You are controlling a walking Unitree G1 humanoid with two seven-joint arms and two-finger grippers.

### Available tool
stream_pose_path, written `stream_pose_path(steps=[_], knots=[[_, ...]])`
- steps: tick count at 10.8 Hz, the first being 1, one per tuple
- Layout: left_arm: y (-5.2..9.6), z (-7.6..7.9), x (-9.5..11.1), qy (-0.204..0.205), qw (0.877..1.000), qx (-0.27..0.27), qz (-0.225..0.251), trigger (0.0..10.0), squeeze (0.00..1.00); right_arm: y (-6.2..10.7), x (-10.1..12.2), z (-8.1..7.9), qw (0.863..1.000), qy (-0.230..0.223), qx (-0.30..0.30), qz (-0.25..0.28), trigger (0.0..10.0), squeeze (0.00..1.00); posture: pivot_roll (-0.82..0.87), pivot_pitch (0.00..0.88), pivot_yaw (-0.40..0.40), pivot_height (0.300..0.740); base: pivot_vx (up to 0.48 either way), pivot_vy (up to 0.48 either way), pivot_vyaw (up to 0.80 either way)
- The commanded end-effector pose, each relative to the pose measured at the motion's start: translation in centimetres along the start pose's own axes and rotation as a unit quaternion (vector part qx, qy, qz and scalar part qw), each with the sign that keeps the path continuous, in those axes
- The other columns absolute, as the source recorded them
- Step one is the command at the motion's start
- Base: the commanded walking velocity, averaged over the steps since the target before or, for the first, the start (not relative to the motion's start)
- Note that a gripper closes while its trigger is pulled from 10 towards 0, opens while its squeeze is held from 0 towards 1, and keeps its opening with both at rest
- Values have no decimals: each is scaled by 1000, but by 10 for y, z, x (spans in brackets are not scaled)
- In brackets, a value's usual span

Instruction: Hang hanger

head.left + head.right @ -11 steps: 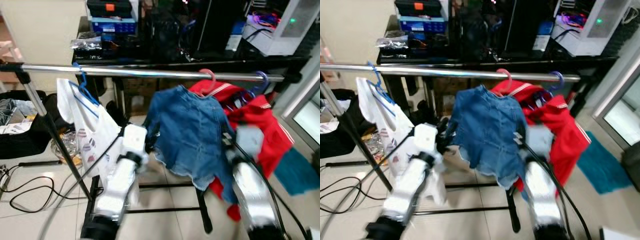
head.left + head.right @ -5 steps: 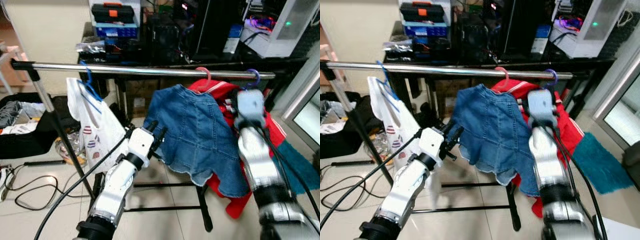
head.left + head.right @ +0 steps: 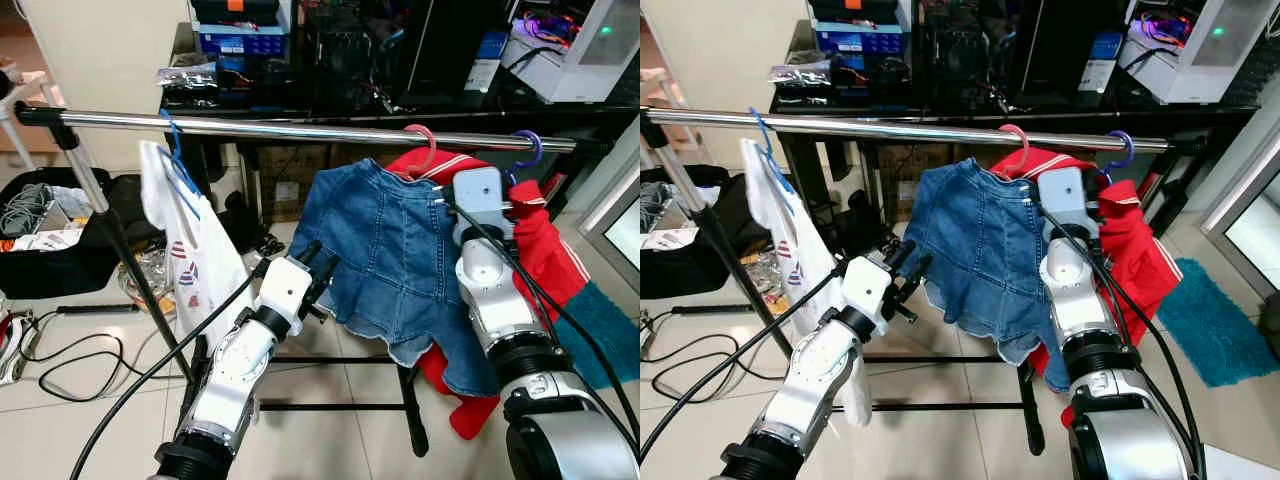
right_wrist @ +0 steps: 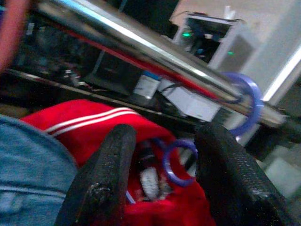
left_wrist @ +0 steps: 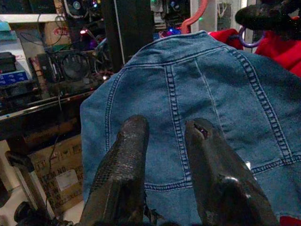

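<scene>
Right gripper [image 4: 160, 160] released, raised at two o'clock beside the purple plastic hanger [image 3: 527, 152] hooked over the chrome rail [image 3: 300, 130]; left gripper [image 5: 164, 141] released, steadying near the blue denim garment [image 3: 390, 260]

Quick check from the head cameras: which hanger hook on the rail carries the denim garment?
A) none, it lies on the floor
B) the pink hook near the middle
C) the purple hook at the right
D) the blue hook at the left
B: the denim garment hangs under the pink hook on the rail, while the blue hook carries the white garment and the purple hook the red one.
</scene>
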State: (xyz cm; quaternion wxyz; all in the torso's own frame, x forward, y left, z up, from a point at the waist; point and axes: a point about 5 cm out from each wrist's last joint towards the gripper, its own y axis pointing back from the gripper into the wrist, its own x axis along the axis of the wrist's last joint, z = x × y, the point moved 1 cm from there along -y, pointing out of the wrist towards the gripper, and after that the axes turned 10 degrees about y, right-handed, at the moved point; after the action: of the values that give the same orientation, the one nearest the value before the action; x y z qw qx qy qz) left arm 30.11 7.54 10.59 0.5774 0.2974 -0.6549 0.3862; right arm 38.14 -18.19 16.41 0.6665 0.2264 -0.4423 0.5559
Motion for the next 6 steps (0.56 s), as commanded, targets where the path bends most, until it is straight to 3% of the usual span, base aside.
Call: stream_pose_path(steps=[1, 4, 6], knots=[[-1, 4, 5, -4, 1000, -4, 13, 10000, 0, -4, 2, 11, 1000, 7, -27, 4, 10000, 0, 158, 46, -74, 740, 0, 0, 0], [-2, 8, 3, -2, 1000, -9, 10, 10000, 0, 1, -12, 12, 998, 35, -45, -23, 10000, 0, 152, 44, -74, 740, 0, 0, 0], [-4, 8, 3, -3, 1000, -13, 10, 10000, 0, 0, -22, 5, 997, 31, -21, -65, 10000, 0, 152, 42, -73, 740, 0, 0, 0]])
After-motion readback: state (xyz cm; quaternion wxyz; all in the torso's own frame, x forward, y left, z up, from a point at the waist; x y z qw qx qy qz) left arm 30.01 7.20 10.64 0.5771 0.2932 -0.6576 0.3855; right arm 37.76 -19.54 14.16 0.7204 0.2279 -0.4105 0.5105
